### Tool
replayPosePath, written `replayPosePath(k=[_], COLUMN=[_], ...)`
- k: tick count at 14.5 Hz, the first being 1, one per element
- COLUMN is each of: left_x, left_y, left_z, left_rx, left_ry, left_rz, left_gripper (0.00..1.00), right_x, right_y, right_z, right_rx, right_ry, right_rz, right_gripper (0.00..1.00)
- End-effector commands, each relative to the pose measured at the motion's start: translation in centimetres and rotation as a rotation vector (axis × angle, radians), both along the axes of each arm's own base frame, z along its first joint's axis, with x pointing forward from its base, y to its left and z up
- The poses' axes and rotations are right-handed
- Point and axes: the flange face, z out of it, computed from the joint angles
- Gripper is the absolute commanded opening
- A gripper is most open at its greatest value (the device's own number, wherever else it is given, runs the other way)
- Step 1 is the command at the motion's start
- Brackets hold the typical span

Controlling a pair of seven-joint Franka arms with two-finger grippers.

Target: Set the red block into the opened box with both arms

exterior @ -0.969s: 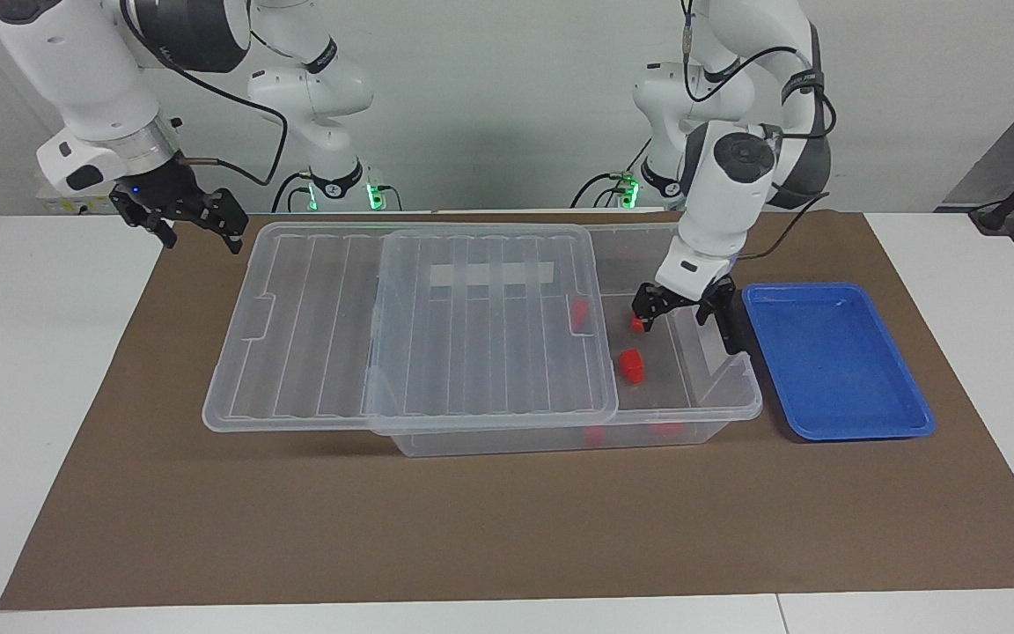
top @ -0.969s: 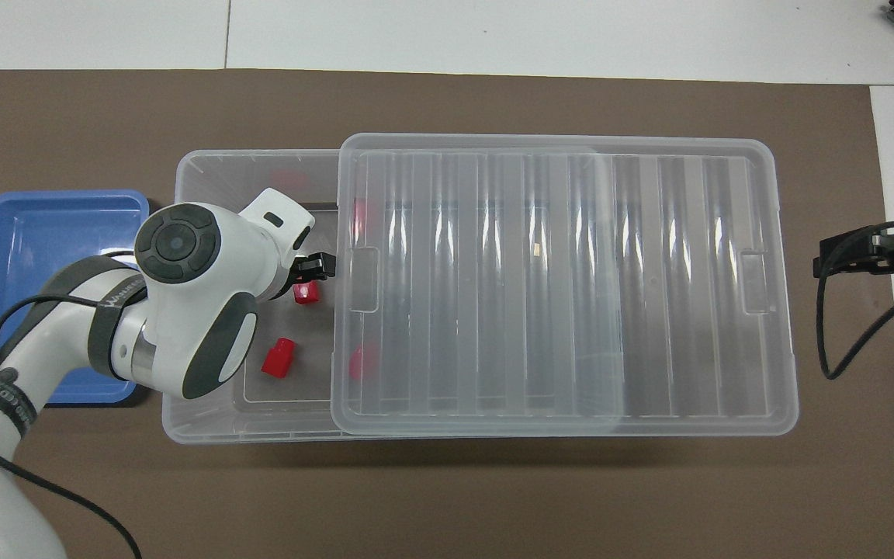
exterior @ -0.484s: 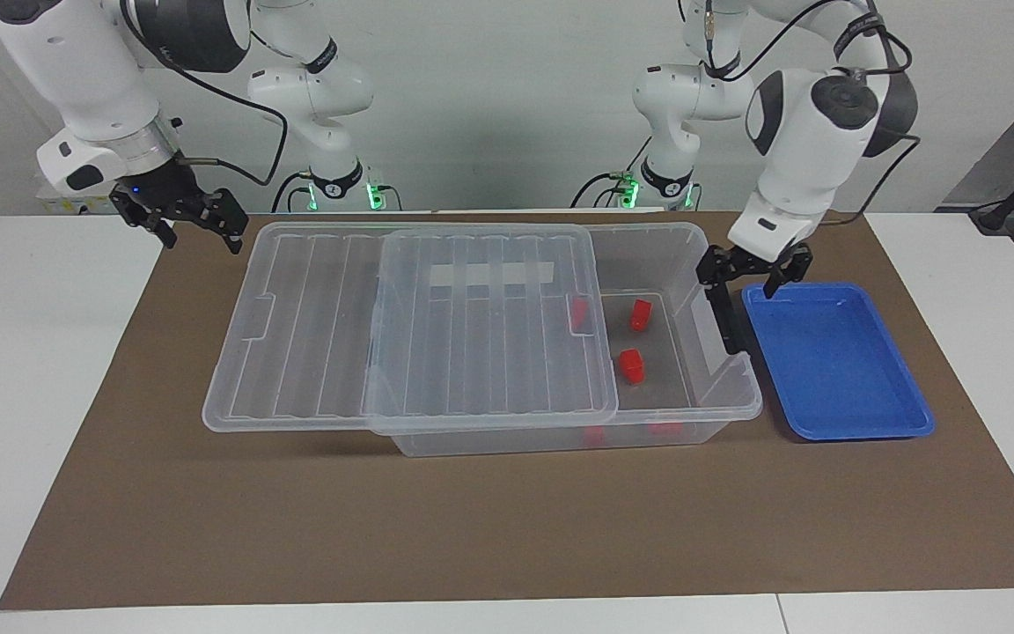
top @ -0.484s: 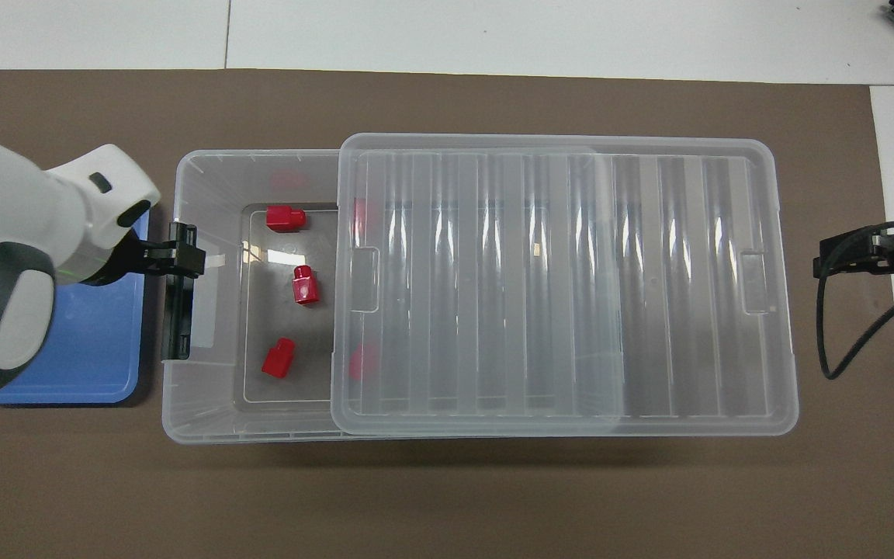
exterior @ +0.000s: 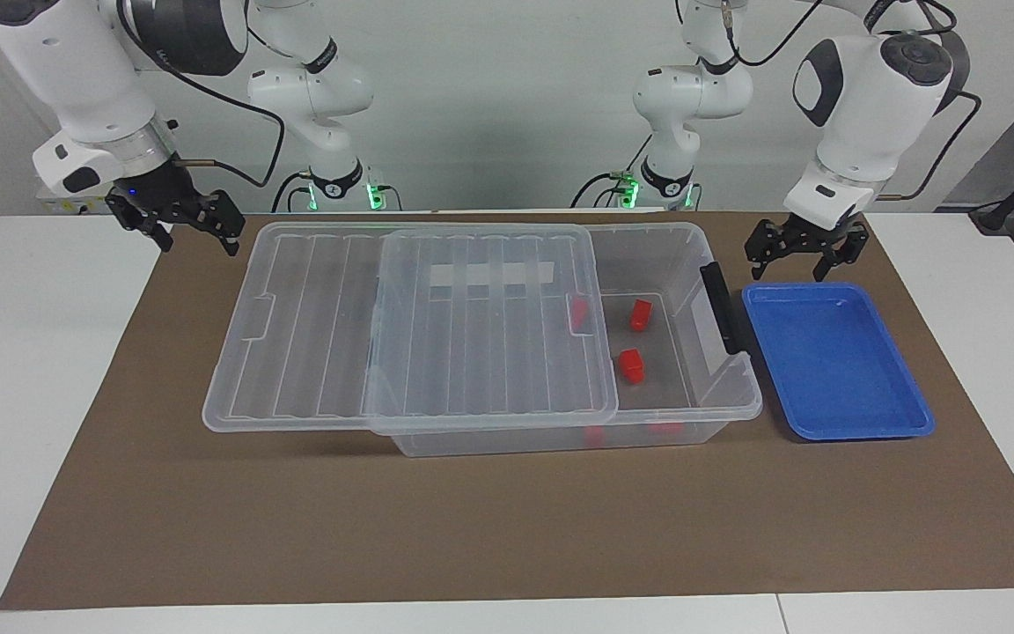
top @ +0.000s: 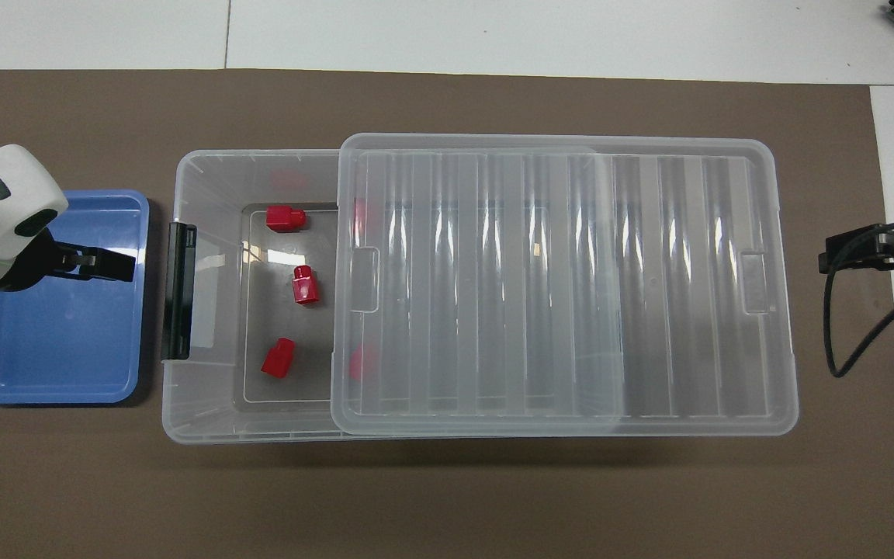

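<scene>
- Sitting in the open end of the box (exterior: pixel 692 407), three red blocks show on its floor: one block (top: pixel 303 284) in the middle, a second (top: pixel 285 218) farther from the robots, a third (top: pixel 278 358) nearer to them (a fourth red patch shows dimly through the lid's edge).
- The lid (exterior: pixel 401 326) lies across the box, slid toward the right arm's end, so it overhangs that end and leaves the left arm's end uncovered.
- A black latch (exterior: pixel 723 308) stands on the box's end wall at the left arm's end.
- A blue tray (exterior: pixel 903 370) lies on the brown mat (exterior: pixel 472 528) just beside that end of the box; nothing lies in it.
- The left gripper (exterior: pixel 806 255) hangs high over the tray, fingers apart and holding nothing.
- The right gripper (exterior: pixel 180 225) hangs above the mat's edge by the lid's overhanging end, fingers apart, also holding nothing.
- The white tabletop (exterior: pixel 23 370) shows around the mat.
</scene>
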Motion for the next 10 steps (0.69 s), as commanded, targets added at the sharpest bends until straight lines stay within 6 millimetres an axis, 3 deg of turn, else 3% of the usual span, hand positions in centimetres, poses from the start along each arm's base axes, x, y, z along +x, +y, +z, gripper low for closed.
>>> replayPosePath(k=[1,7,8,10], left_x=[-0.5,-1.7,-1.5,-0.9], left_y=[0.7,1.4,2.5,5.7], left_z=[0.7,0.9,1.1,1.7], left_rx=[0.013,0.023,0.02,0.01], left_ry=[0.0,0.1,0.099,0.071], left_rz=[-0.011,-0.031,-0.074,-0.116], left_gripper=[1.0,1.0,1.0,1.0], right_x=[-0.6,0.1,0.3,0.9], right_y=[-1.9,-3.8,-4.5,-6.1], right_z=[-0.6,-2.7,-3.1,-4.8], right_rx=[0.002,-0.017,-0.023,-0.034], right_ry=[-0.031,-0.071,-0.077,-0.082], right_rz=[0.037,0.073,0.08,0.102], right_gripper=[0.76,0.45,0.39,0.17])
